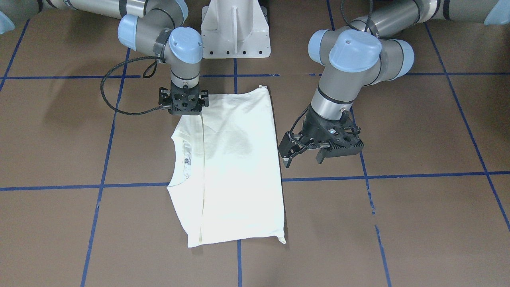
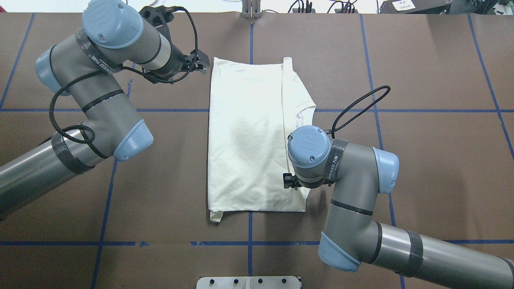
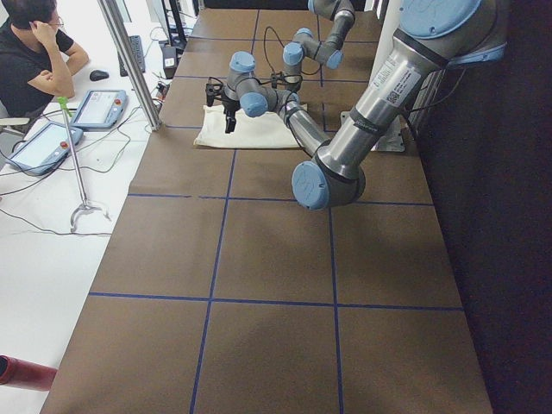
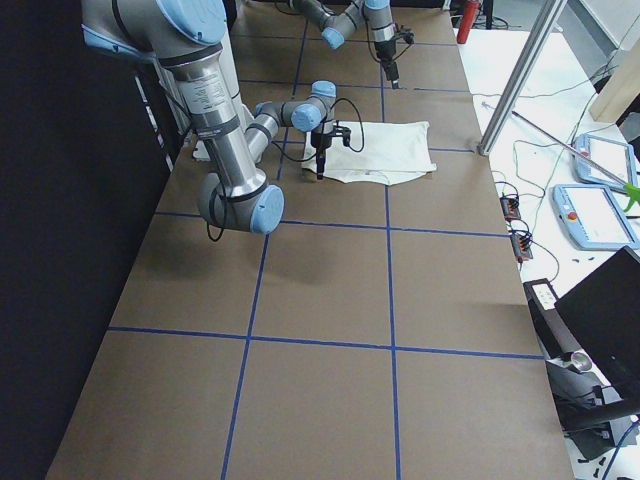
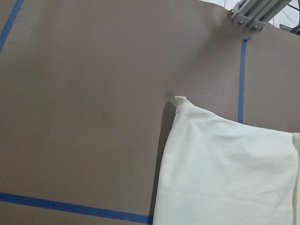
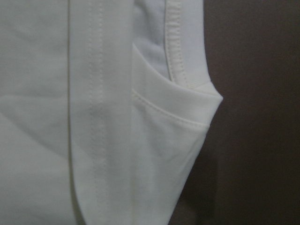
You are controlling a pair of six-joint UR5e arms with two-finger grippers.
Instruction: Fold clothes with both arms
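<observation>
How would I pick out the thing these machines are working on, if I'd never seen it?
Find the long brown table gridded with blue tape. In front of the white pedestal lies a cream shirt folded into a rectangle. It is the only pale, soft thing on the table, its neckline peeking out along one long side.

shirt point(image 1: 239, 167) x1 | arms point(image 2: 100, 108) x2 | base point(image 1: 235, 28) x1 | operator point(image 3: 34, 60) x1 | pendants point(image 3: 99, 108) x2

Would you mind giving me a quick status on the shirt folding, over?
Left gripper open, empty, beside the shirt. Right gripper low over shirt's corner, jaws open. Shirt partly folded, flat, plain side up. No obstruction seen.
</observation>
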